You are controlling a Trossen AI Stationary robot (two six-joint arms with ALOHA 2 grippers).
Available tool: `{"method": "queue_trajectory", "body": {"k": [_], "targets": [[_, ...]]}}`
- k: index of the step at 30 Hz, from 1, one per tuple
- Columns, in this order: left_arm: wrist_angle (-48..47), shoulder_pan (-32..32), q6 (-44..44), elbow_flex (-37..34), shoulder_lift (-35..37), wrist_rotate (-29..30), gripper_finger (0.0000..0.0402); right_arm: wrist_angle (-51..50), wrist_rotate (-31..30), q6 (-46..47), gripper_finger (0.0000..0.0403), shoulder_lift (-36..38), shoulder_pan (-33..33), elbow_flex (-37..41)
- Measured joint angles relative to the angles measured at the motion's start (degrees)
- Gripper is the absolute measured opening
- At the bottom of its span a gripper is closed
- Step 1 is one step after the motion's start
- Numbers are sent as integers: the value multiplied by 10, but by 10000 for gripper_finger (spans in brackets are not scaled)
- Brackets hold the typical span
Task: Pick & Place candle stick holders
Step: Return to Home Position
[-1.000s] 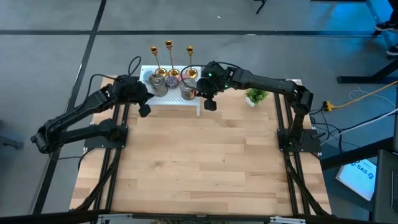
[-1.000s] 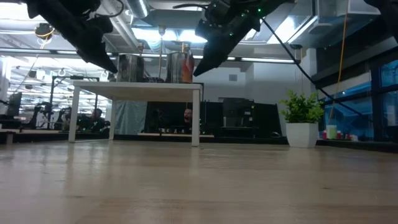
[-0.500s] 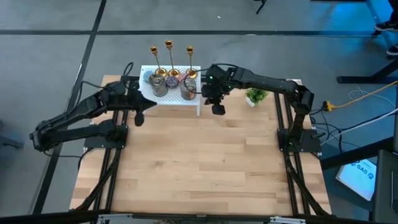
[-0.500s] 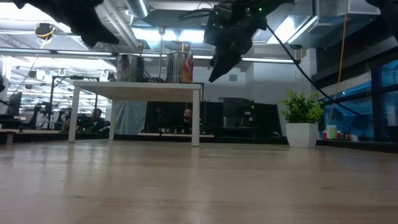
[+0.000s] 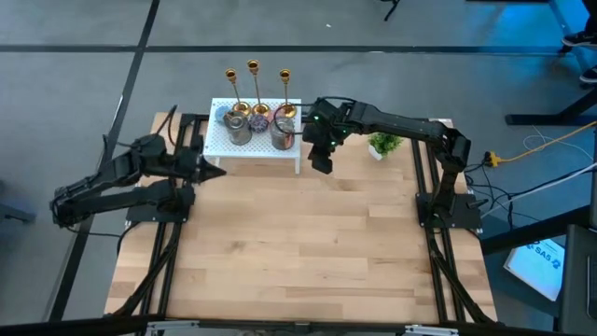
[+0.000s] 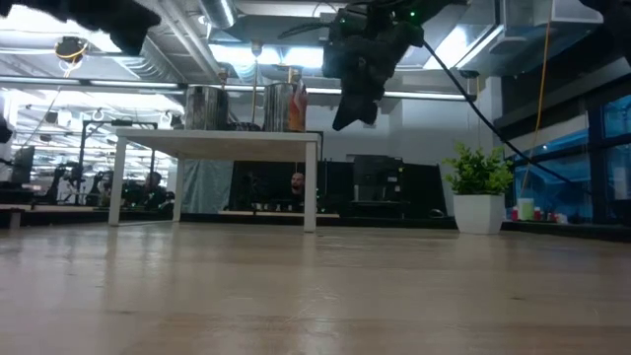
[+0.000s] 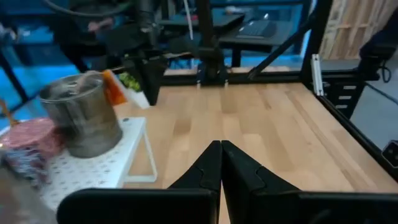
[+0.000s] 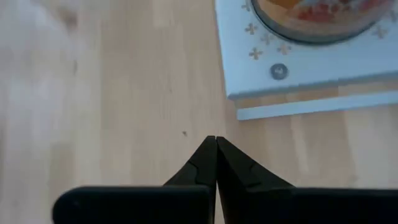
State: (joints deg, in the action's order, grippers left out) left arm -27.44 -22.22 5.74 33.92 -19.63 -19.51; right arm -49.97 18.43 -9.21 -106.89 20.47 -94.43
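Observation:
Three gold candle stick holders (image 5: pixel 253 86) stand upright in a row on their round bases at the far edge of a small white raised shelf (image 5: pixel 254 142). My left gripper (image 5: pixel 213 171) is shut and empty, off the shelf's left near corner; it also shows in the left wrist view (image 7: pixel 221 149). My right gripper (image 5: pixel 320 161) is shut and empty, just off the shelf's right near corner; in the right wrist view (image 8: pixel 216 144) it points down at bare wood beside the shelf's corner (image 8: pixel 292 74). Neither gripper touches a holder.
Two silver tins stand on the shelf in front of the holders, with small round discs (image 7: pixel 31 140) beside them. A potted plant (image 5: pixel 383 145) stands right of the shelf. Bare wood lies toward the near edge.
My left gripper has drawn back from the shelf's left end toward the table's left edge. My right gripper has moved a little away from the shelf's right end, toward the right and near edge, and has tipped to point more steeply down. The holders have not moved.

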Motion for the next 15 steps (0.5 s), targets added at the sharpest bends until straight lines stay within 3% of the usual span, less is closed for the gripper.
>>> {"method": "queue_trajectory", "body": {"k": [4, 9, 12, 15], "targets": [[85, 13, -24, -107, 88, 5, 2, -28, 7, 51, 6, 0, -2, 0], [183, 23, -77, -233, 196, 5, 2, -98, 7, 45, 6, 3, -35, 0], [213, 30, -99, -276, 195, 15, 2, -125, -4, 33, 6, 3, -73, 4], [286, 43, -111, -322, 188, 48, 2, -95, -79, 60, 6, 22, -106, 33]]}}
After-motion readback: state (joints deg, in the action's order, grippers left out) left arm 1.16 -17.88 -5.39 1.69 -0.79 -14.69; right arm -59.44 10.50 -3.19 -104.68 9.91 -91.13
